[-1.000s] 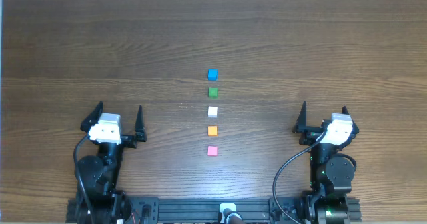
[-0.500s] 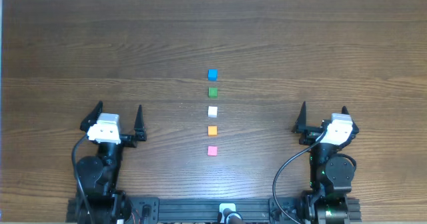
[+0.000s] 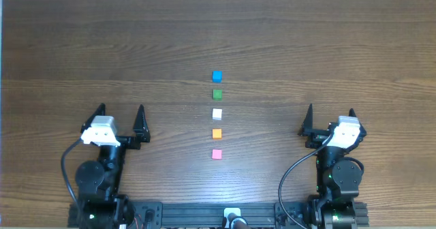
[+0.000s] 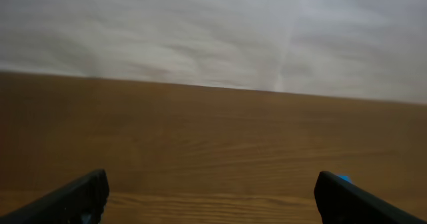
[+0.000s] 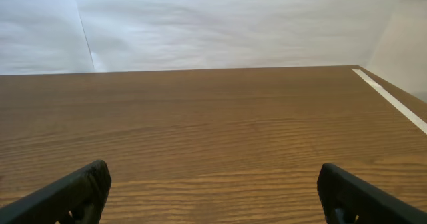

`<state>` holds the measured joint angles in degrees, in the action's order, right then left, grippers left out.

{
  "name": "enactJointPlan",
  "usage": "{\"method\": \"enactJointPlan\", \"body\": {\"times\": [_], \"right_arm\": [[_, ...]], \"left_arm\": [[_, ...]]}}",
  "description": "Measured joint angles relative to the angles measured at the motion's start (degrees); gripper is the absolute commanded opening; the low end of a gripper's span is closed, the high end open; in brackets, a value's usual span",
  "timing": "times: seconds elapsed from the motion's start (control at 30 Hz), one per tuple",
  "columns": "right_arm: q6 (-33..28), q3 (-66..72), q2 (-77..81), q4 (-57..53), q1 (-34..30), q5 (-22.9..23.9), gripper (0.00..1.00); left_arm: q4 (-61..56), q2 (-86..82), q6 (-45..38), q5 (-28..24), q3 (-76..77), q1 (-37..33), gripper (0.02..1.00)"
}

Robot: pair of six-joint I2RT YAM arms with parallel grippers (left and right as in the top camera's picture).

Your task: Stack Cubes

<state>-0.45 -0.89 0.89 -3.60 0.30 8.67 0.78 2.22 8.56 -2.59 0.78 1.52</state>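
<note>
Tabletop. Left arm and right arm stand well to either side of the white cube, jaws released and empty. Beyond the white cube: green cube, then blue cube. Nearer the bases: orange cube, then pink cube. Risk: with cubes so closely spaced, wide jaws may knock neighbours.

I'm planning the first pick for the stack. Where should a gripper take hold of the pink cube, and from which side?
Probably from straight above, gripping the left and right faces of the pink cube. It sits flat at the near end of the row, with the orange cube just beyond, so those two faces are clear.
</note>
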Motion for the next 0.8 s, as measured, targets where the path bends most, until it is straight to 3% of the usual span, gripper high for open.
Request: {"method": "enactJointPlan", "body": {"times": [0.23,0.47,0.8], "right_arm": [[0.0,0.0,0.0,0.0,0.0,0.0,0.993],[0.0,0.0,0.0,0.0,0.0,0.0,0.991],[0.0,0.0,0.0,0.0,0.0,0.0,0.991]], "left_arm": [[11.4,0.4,6.6,-1.0,8.8,0.0,0.998],[30.6,7.2,8.9,-2.3,30.3,0.0,0.998],[63.3,28.8,9.4,-7.9,64.4,0.0,0.998]]}}
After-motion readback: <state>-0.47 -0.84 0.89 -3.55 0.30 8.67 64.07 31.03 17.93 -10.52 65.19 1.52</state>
